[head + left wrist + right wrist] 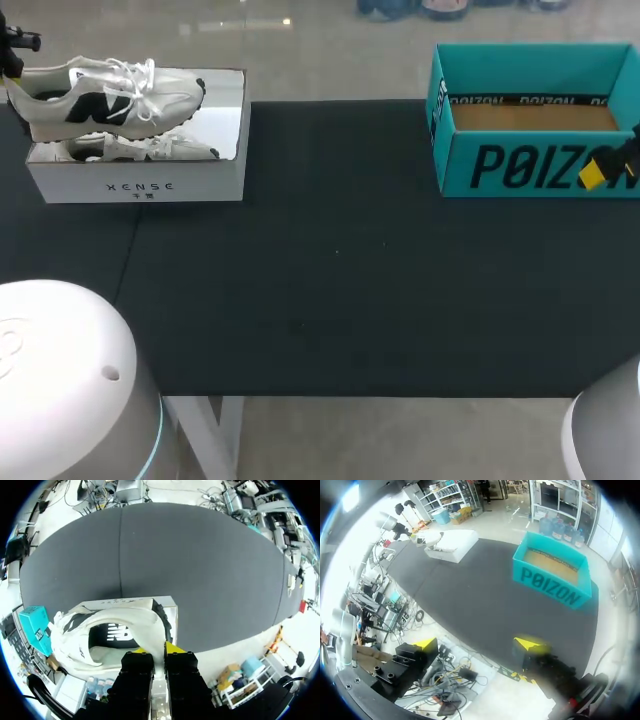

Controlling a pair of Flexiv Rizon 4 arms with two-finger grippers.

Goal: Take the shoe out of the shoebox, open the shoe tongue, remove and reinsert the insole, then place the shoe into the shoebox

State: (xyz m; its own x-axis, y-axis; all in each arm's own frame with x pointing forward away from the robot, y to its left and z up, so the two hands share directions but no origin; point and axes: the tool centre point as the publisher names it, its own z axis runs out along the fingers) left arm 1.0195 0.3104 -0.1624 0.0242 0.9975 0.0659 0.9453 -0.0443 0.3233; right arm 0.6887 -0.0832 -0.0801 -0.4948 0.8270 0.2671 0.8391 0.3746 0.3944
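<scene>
The left end effector (159, 652) has its two yellow-tipped fingers drawn close together, pinching the thin white heel edge of the shoe (115, 630) from both sides, so it is gripping the shoe at the heel. The shoe hangs on its side just above a white box (140, 185) at the far left corner of the bench (350, 280), toe pointing toward the middle, laces loose, and a second shoe lies in the box beneath it. From the left wrist the shoe's opening faces the camera, its dark inner lining showing just ahead of the fingers. The right end effector (477, 642) is wide open with nothing between its fingers, hanging over the bench's edge. In the head view it sits at the right edge of the bench (600, 170), just in front of the near right corner of the teal shoebox (530, 165). The shoebox stands upright and open at the far right, its brown floor showing, well apart from the shoe, with a broad stretch of dark bench top between them. I count two shoes, one white box, one teal shoebox and two end effectors.
</scene>
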